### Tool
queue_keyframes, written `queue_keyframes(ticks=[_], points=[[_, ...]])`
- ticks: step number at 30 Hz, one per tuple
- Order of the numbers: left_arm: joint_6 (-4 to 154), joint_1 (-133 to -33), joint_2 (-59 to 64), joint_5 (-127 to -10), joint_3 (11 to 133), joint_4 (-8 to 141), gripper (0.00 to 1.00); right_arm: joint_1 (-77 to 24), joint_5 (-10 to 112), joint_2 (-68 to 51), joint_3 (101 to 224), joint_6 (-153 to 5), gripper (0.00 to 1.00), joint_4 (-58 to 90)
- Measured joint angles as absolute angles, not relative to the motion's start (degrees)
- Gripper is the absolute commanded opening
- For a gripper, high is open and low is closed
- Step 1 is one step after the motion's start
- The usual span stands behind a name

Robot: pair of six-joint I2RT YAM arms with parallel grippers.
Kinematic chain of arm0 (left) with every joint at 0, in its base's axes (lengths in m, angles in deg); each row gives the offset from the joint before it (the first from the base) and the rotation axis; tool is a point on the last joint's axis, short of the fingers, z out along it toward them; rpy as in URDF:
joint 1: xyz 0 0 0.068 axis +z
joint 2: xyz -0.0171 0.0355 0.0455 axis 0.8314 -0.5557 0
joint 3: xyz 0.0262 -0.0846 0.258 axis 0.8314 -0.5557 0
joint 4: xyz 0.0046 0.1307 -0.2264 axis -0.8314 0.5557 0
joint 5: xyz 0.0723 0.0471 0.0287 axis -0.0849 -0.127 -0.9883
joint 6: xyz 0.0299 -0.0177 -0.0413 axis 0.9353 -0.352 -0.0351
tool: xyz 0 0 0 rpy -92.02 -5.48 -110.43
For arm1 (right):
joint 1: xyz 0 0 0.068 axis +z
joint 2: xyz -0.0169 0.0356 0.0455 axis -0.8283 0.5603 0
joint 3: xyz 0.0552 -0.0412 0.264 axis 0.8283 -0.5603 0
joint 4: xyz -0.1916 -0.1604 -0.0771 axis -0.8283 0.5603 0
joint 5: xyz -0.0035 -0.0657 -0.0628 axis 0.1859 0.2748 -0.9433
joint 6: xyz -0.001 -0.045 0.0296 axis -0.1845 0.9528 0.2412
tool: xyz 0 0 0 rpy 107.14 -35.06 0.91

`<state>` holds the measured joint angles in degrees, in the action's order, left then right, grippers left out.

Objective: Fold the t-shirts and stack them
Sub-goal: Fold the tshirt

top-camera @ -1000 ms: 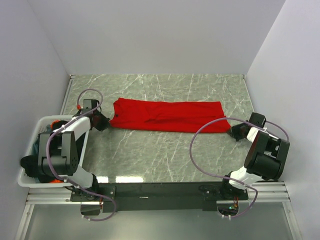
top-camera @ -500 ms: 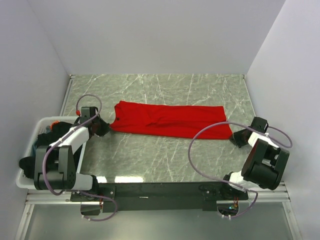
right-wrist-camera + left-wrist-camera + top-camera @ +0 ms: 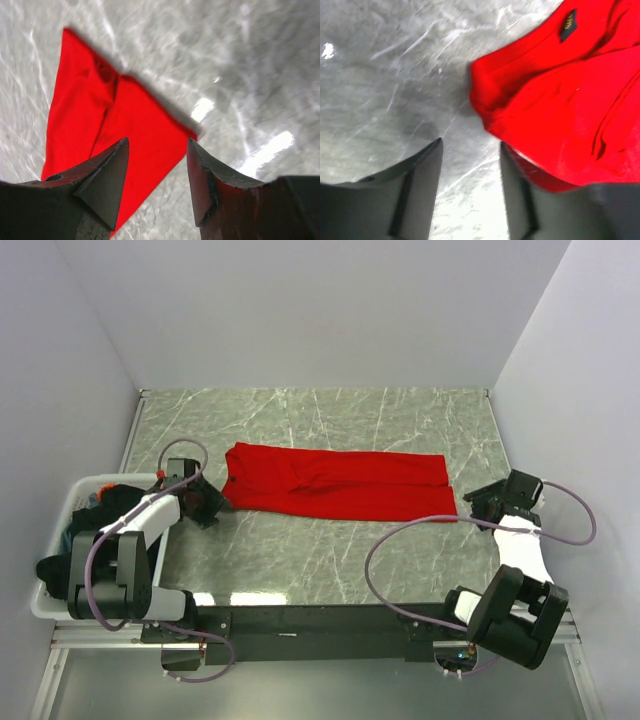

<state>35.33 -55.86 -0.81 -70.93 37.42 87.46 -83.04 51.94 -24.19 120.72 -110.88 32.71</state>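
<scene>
A plain red t-shirt (image 3: 340,483), folded into a long flat strip, lies across the middle of the marble table (image 3: 300,550). My left gripper (image 3: 214,503) sits open just off its left end. In the left wrist view the left gripper (image 3: 470,167) has only table between its fingers, and the red t-shirt (image 3: 565,110) with its black neck label (image 3: 568,25) lies beside the right finger (image 3: 520,200). My right gripper (image 3: 477,498) stands open just off the right end. The right wrist view shows the right gripper (image 3: 157,152) empty above the red t-shirt's corner (image 3: 100,120).
A white slotted basket (image 3: 46,602) stands at the left edge behind my left arm, with dark cloth (image 3: 108,498) heaped inside. Grey walls close in the table on three sides. A purple cable (image 3: 400,530) loops over the table near the right arm.
Both grippers opened and let go of the red shirt's ends. The shirt settled flat, slightly nearer than before. The right arm swung back and outward; the left backed off a little.
</scene>
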Motion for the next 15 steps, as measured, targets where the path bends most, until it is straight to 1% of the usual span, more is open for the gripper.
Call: queue_keyframes(ticks=[1,2,6,10,13,15], points=[[35.62,-56.10,-0.92,-71.20,37.91,88.47,0.63,-82.36,51.94,-24.56,120.72,-110.84,0.58,32.86],[35.57,-56.23,-0.92,-71.76,38.56,89.80,0.70,-81.16,51.75,-25.02,120.74,-110.75,0.58,33.04],[35.27,-57.15,-0.88,-73.80,40.88,94.65,0.81,-74.99,50.15,-25.83,121.72,-109.29,0.59,33.82],[35.20,-59.88,-0.38,-77.43,43.22,98.83,0.82,-65.62,49.85,-26.79,123.45,-105.44,0.59,32.45],[35.09,-62.79,0.59,-81.10,45.05,102.52,0.79,-58.25,50.35,-26.64,125.83,-101.35,0.59,31.14],[35.11,-65.54,1.13,-83.33,46.52,104.42,0.76,-52.24,50.31,-25.76,128.54,-98.05,0.59,30.33]])
